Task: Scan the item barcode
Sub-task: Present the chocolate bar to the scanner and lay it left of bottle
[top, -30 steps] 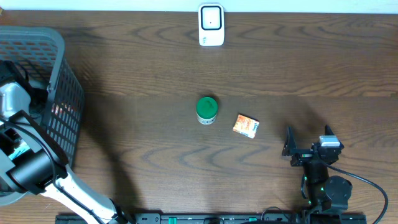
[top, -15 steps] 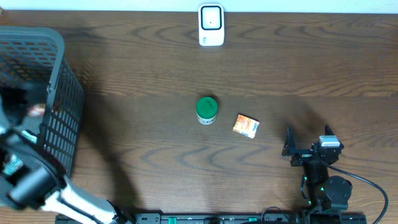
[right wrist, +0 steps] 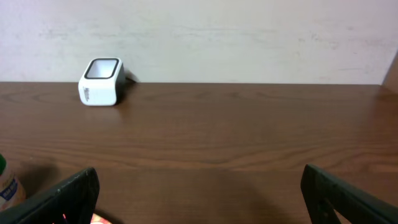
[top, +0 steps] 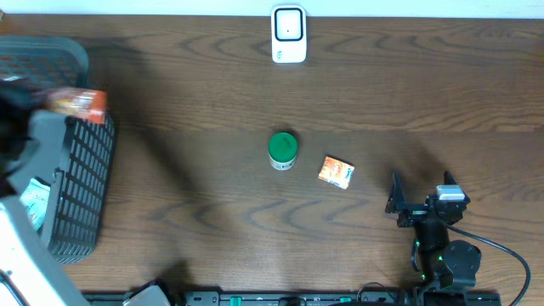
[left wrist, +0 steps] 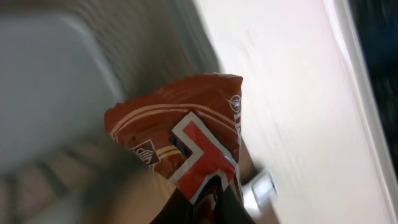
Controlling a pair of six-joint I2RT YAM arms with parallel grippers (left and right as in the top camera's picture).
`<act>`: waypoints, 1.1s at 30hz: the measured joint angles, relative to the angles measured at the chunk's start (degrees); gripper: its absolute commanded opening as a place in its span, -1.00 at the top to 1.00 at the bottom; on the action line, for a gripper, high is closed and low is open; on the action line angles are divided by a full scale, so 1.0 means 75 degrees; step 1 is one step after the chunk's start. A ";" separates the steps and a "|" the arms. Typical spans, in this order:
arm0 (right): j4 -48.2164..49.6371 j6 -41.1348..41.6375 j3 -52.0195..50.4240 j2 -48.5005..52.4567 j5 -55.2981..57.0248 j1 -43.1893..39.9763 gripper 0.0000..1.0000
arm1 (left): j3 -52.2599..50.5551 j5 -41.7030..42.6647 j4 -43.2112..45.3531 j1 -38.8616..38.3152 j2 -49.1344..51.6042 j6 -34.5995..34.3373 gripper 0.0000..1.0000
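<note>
- Overhead: I am seeing the red packet point(top: 78, 102) hanging over the rim of the basket point(top: 81, 187) at the far left. It is off the bench point(top: 204, 93) and smeared by blur, and so is the left arm point(top: 12, 255) beside it.
- The scanner point(top: 288, 35) is standing at the far edge, well apart from the packet. A jar point(top: 282, 150) and a sachet point(top: 337, 172) are sitting mid-bench, nearer than the scanner.
- The right claw point(top: 420, 196) is sitting parked at the near right, spread wide with nothing in it.
- Left wrist: the left claw point(left wrist: 198, 204) is pinching the packet point(left wrist: 183, 146) by its lower edge, jaws clamped tight on the foil. I am seeing printed red and white artwork facing the lens but no barcode. Which face carries it I cannot tell.
- A small white blur low in the frame may be the scanner; it is too soft to say.
- Right wrist: the right claw's fingers point(right wrist: 65, 198) are framing an open gap, and the scanner point(right wrist: 102, 81) is standing beyond them by the wall with nothing in front of its window.
- Where I am judging the job to be: the pick is done and the scan is not. I am still needing to carry the packet across, turn its code to the scanner window and present it close.
</note>
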 measured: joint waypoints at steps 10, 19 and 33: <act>-0.0003 0.0000 0.0000 0.0000 0.0006 0.0000 -0.99 | -0.0702 -0.1597 -0.0522 -0.4704 0.0181 0.0143 0.86; -0.0003 0.0000 0.0000 0.0000 0.0003 0.0000 -0.98 | -0.2463 -0.2801 0.0769 -0.6857 0.1961 0.0717 0.86; -0.0003 0.0000 0.0000 0.0000 0.0000 0.0000 -0.99 | -0.4503 -0.2500 0.2527 -0.7580 0.4339 0.1390 -0.52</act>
